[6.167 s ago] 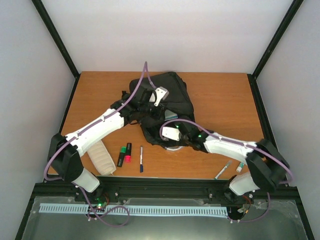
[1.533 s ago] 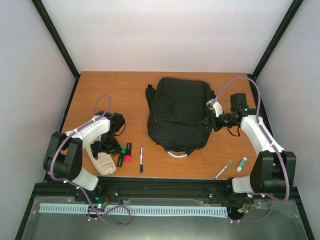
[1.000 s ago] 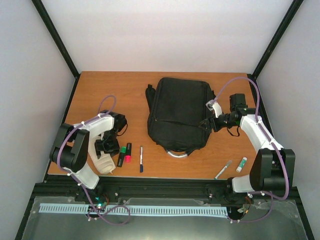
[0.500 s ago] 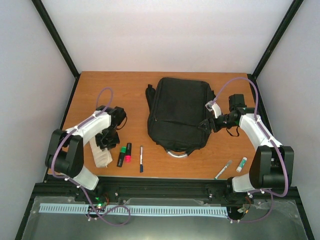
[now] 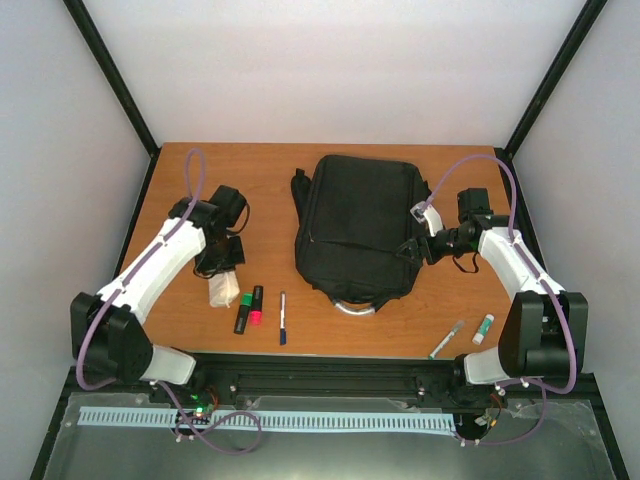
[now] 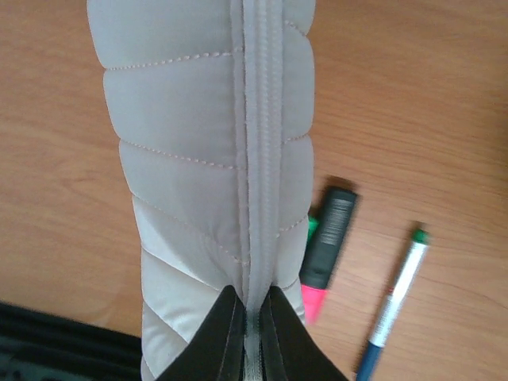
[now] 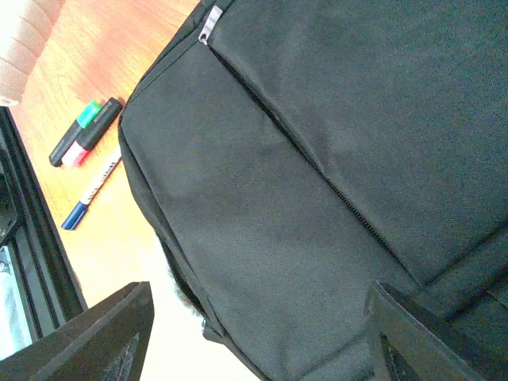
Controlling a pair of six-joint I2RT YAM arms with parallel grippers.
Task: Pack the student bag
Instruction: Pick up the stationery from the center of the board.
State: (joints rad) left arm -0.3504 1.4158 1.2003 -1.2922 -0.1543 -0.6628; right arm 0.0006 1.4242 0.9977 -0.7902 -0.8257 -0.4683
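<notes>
The student bag (image 5: 355,225), a large black backpack, lies flat in the middle of the table. It fills the right wrist view (image 7: 317,159), zips closed. My right gripper (image 5: 414,248) hovers open at the bag's right edge, its fingers spread over the fabric (image 7: 254,337) and holding nothing. My left gripper (image 5: 222,262) is shut on the zip seam of a whitish ribbed pouch (image 5: 224,286). The pouch hangs below the pinched fingertips (image 6: 252,317), off the table, left of the bag.
A green and a pink highlighter (image 5: 250,308) and a blue pen (image 5: 283,317) lie on the wood left of the bag's near end, under the hanging pouch (image 6: 206,159). A silver pen (image 5: 446,339) and a small tube (image 5: 484,328) lie near the front right edge.
My left gripper closed on the pouch, lifted it off the table and carried it away from the front edge. The right arm and the bag stayed still.
</notes>
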